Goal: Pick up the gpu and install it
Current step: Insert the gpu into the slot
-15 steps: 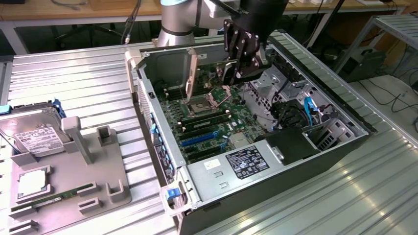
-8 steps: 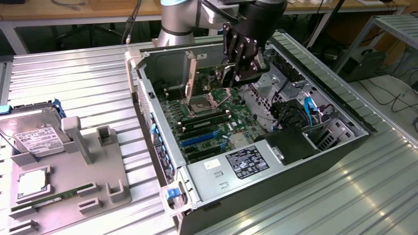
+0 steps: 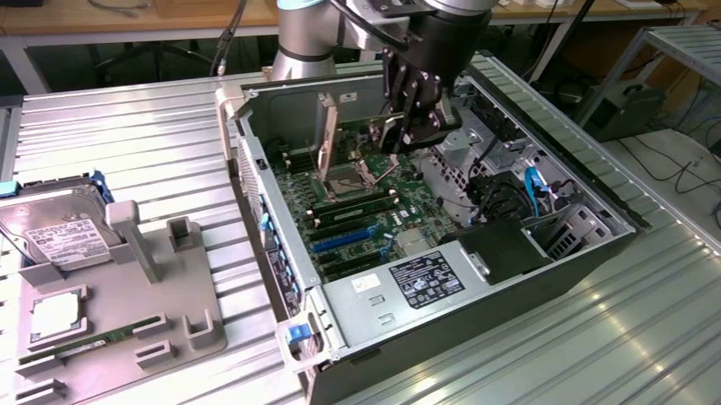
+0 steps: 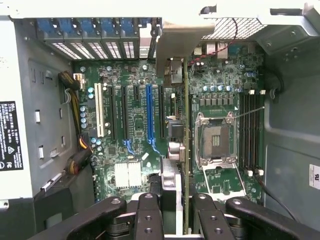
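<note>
The gpu [image 4: 185, 150] appears edge-on in the wrist view as a thin green board with its silver bracket [image 4: 176, 42] at the far end, up near the case's rear slot openings. My gripper [image 4: 180, 217] is shut on it, one black finger [image 4: 148, 215] on each side of the card. In the exterior view my gripper [image 3: 413, 126] hangs inside the open computer case [image 3: 262, 211], holding the gpu [image 3: 358, 135] upright over the motherboard [image 3: 360, 211]. The card stands above the board between the blue expansion slot [image 4: 148, 112] and the CPU socket [image 4: 216, 140]; whether it touches a slot I cannot tell.
A grey fixture tray [image 3: 169, 295] lies at the exterior view's left, carrying a silver hard drive [image 3: 56, 236] and a narrow green memory stick [image 3: 84, 346]. Inside the case are the power supply [image 3: 434, 277], drive cage [image 3: 563, 232] and cables. Case walls close in on all sides.
</note>
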You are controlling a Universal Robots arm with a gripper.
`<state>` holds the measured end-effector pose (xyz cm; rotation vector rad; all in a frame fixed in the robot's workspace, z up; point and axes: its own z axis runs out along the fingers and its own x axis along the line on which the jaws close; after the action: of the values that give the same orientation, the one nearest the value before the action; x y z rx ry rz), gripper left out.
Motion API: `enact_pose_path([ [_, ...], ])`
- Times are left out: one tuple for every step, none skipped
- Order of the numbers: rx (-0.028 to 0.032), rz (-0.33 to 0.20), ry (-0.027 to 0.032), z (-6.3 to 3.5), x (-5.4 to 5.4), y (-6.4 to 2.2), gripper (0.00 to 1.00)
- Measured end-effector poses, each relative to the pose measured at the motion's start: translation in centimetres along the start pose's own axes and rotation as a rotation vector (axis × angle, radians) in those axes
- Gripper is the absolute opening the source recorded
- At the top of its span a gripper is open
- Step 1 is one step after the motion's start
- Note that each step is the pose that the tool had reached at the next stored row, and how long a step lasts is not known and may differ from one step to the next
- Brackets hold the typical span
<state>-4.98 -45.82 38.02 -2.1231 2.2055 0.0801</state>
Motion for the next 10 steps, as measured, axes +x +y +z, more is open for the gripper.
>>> enact_pose_path([
  [0.0000, 0.000, -0.0011, 0.11, 0.0, 0.01, 0.28],
  [-0.0001, 0.000, -0.0026, 0.22, 0.0, 0.02, 0.28],
  [0.0000, 0.000, -0.0038, 0.34, 0.0, 0.02, 0.28],
  [-0.0001, 0.000, -0.0045, 0.59, 0.1, 0.03, 0.28],
  [0.0001, 0.000, -0.0054, 0.79, 0.1, 0.06, 0.28],
  [0.0003, 0.000, -0.0060, 0.90, 0.1, 0.08, 0.28],
  [0.0005, 0.000, -0.0065, 1.00, 0.1, 0.10, 0.28],
  [0.0006, 0.000, -0.0072, 1.15, 0.2, 0.11, 0.28],
  [0.0007, 0.000, -0.0076, 1.29, 0.2, 0.12, 0.28],
  [0.0007, 0.000, -0.0081, 1.44, 0.2, 0.13, 0.28],
])
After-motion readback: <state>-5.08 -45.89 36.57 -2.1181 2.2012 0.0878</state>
